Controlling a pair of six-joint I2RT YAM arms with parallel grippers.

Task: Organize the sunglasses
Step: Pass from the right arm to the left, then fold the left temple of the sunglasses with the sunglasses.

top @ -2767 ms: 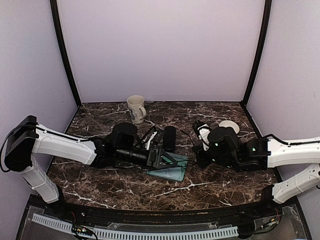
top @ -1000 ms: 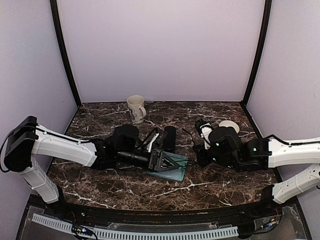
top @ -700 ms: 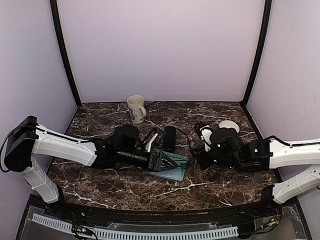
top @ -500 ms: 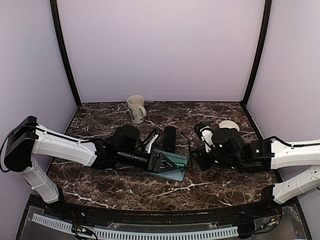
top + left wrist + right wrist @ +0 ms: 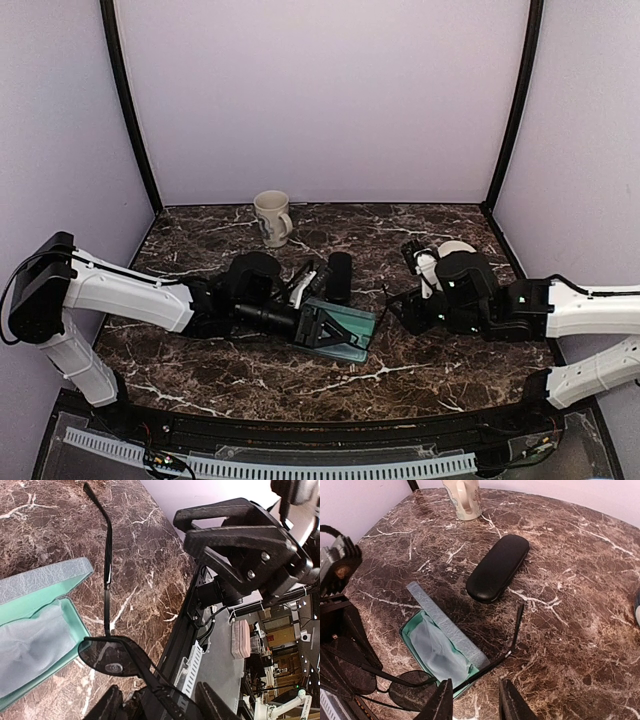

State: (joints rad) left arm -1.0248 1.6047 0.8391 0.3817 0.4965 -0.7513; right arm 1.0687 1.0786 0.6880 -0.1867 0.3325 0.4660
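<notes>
Right wrist: left end effector grips sunglasses beside open case; right end effector part-open, empty.

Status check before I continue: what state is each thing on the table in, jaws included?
sunglasses: held in the left jaws, one arm unfolded, not in a case
green case: open, cloth inside, no glasses in it
black case: closed, lying flat
mug: upright
left jaws: closed on the sunglasses
right jaws: open, holding nothing
</notes>
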